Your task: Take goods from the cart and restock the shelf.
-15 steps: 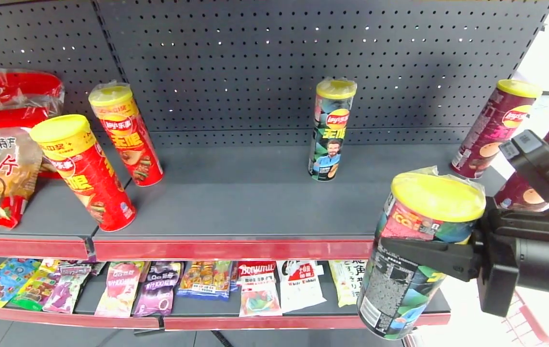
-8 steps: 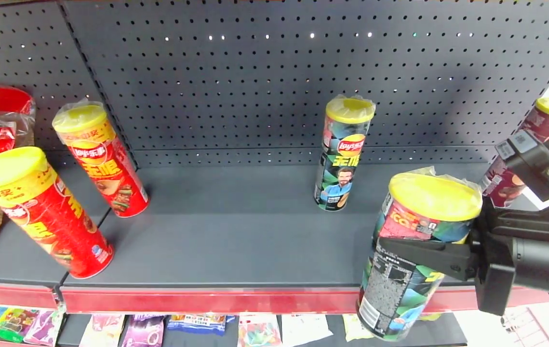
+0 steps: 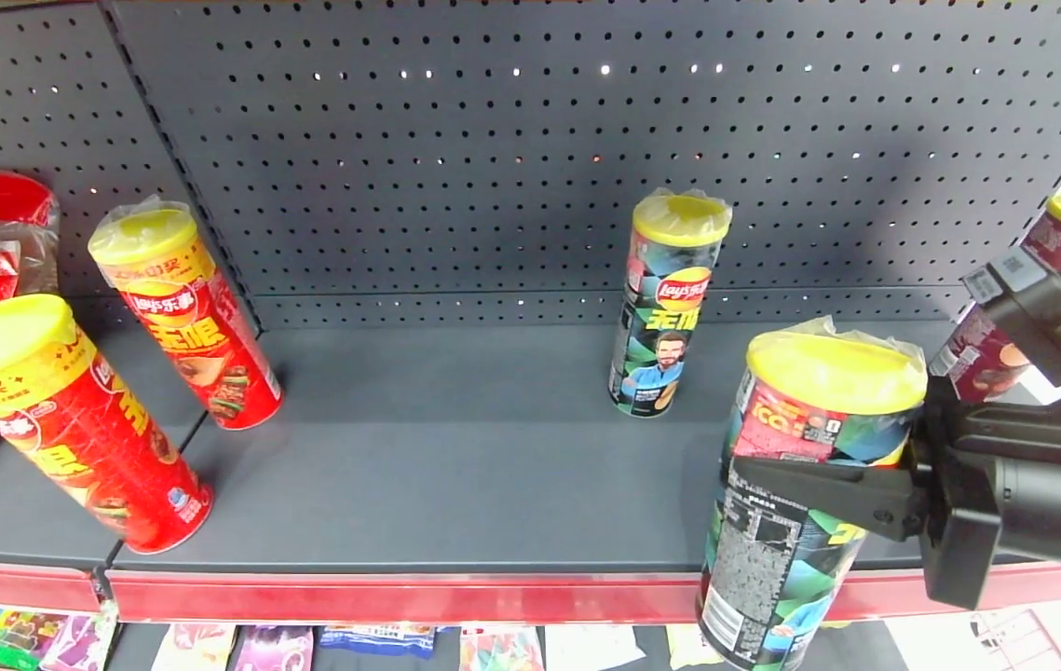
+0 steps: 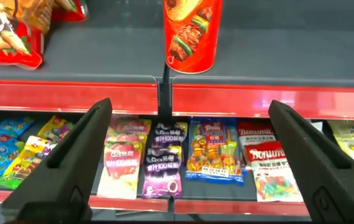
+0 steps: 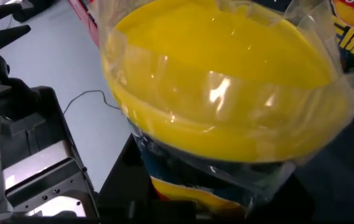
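Head view: can held off the shelf's front right.
Right gripper [image 3: 819, 485] had its fingers clamped on an upright yellow-lidded can [image 3: 777, 568] before the shelf [image 3: 455, 466] edge, base partly cut off. A twin can [image 3: 670, 298] stood behind. Left gripper [image 4: 190, 104] fingers [image 4: 71, 155] were spread apart facing candy bags [image 4: 164, 168].

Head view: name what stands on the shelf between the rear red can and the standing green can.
Nothing. In the head view, the shelf is bare between the rear red can and the standing green can.
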Motion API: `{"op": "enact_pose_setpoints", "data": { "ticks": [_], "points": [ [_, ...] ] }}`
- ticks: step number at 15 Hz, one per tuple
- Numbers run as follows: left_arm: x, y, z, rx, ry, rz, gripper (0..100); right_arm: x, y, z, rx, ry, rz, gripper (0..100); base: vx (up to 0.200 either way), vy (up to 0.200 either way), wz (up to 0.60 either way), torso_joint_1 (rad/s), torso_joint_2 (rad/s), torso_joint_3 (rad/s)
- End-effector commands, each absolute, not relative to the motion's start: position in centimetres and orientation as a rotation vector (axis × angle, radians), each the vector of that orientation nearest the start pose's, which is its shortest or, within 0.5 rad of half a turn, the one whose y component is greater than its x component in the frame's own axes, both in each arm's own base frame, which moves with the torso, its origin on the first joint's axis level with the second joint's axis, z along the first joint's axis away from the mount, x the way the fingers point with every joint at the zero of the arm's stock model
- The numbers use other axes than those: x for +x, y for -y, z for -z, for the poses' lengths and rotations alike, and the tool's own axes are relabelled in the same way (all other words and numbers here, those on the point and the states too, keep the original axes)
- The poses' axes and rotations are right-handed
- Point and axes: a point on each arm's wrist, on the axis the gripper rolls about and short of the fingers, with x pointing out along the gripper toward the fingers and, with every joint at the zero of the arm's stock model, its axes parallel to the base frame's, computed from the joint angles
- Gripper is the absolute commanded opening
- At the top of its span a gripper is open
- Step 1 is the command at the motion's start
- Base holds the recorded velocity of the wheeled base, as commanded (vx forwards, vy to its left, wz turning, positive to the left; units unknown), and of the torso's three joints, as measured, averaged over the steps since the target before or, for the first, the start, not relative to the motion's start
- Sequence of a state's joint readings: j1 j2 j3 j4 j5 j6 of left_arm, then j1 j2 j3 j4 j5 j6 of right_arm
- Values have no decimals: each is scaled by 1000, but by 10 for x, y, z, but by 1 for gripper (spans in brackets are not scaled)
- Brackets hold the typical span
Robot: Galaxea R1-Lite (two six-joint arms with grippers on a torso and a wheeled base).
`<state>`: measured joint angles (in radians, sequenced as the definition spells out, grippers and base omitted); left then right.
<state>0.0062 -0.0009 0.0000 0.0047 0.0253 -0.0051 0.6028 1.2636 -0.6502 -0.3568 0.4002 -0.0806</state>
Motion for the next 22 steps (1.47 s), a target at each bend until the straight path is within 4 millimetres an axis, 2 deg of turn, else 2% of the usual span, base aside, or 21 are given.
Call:
{"op": "enact_pose_setpoints", "data": {
  "ticks": [1, 7, 8, 9, 10, 11, 12, 14, 16, 17, 18, 19, 20, 22],
  "points": [
    [-23, 0, -75, -5, -8, -31, 100, 154, -117, -227, -98, -177, -1008, 0, 0, 0, 0, 0, 0, 0],
    [-23, 3, -76, 81, 3, 120, 100, 155, -117, -235, -89, -104, -979, 0, 0, 0, 0, 0, 0, 0],
    [-24, 3, -84, 76, 33, 139, 100, 153, -115, -243, -83, -71, -965, 0, 0, 0, 0, 0, 0, 0],
    [-24, 4, -137, 47, 67, 183, 100, 153, -113, -248, -73, -56, -961, 0, 0, 0, 0, 0, 0, 0],
    [9, 4, -214, -6, 22, 193, 100, 150, -111, -254, -51, -42, -960, 0, 0, 0, 0, 0, 0, 0],
    [30, 6, -259, -27, 43, 265, 100, 148, -110, -257, -34, -36, -965, 0, 0, 0, 0, 0, 0, 0],
    [51, 10, -266, -21, -2, 359, 100, 144, -107, -260, -27, -18, -964, 0, 0, 0, 0, 0, 0, 0],
    [96, 36, -254, 95, -136, 712, 100, 131, -99, -252, -29, -27, -961, 0, 0, 0, 0, 0, 0, 0],
    [135, 68, -250, 104, -214, 867, 100, 127, -96, -241, -33, -59, -955, 0, 0, 0, 0, 0, 0, 0],
    [143, 77, -250, 106, -221, 910, 100, 127, -96, -241, -31, -58, -955, 0, 0, 0, 0, 0, 0, 0],
    [165, 98, -253, 108, -223, 981, 100, 129, -97, -244, -30, -52, -956, 0, 0, 0, 0, 0, 0, 0],
    [178, 109, -256, 110, -219, 1007, 100, 130, -98, -246, -29, -45, -955, 0, 0, 0, 0, 0, 0, 0],
    [202, 125, -261, 109, -212, 1029, 100, 135, -101, -249, -29, -45, -956, 0, 0, 0, 0, 0, 0, 0],
    [223, 140, -260, 113, -222, 1058, 100, 141, -105, -253, -29, -41, -955, 0, 0, 0, 0, 0, 0, 0]
  ]
}}
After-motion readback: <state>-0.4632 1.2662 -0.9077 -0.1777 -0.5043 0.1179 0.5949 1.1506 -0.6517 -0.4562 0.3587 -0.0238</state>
